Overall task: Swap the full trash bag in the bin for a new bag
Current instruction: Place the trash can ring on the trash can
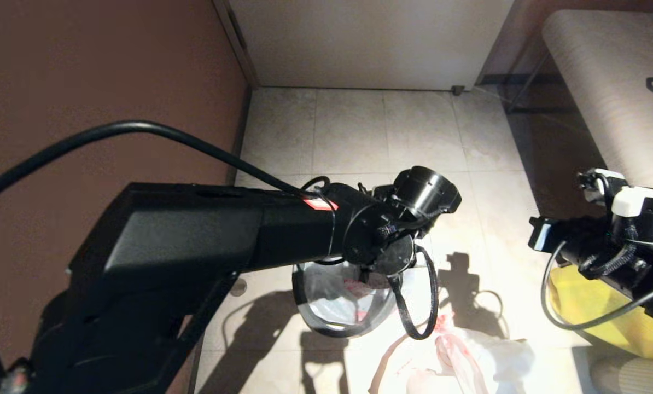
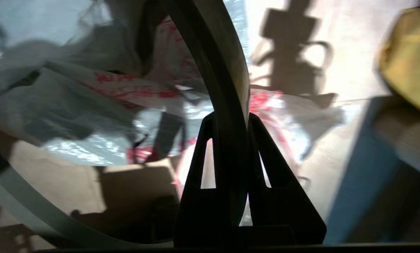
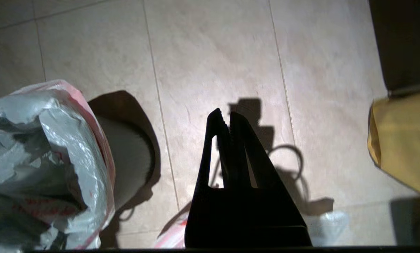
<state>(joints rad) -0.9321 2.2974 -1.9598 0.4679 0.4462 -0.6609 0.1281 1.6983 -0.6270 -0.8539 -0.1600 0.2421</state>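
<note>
The bin point(image 1: 326, 330) stands on the tiled floor under my left wrist. A crumpled white bag with red print point(image 1: 332, 290) fills it, seen close in the left wrist view as the bag point(image 2: 72, 105). My left gripper point(image 2: 230, 117) is shut on the bin's dark curved rim point(image 2: 210, 52), which runs up from between the fingers. A pale grey arc of the rim point(image 2: 16, 207) curves round the far side. My right gripper point(image 3: 226, 114) hangs shut over bare floor with nothing in it, and the bag point(image 3: 37, 158) lies off to one side of it.
Another white and red bag point(image 1: 479, 355) lies flat on the floor just right of the bin. A large yellow bag point(image 1: 589, 306) sits below my right arm point(image 1: 605, 241). A brown wall point(image 1: 86, 82) runs along the left, and a padded bench point(image 1: 611, 82) stands at the far right.
</note>
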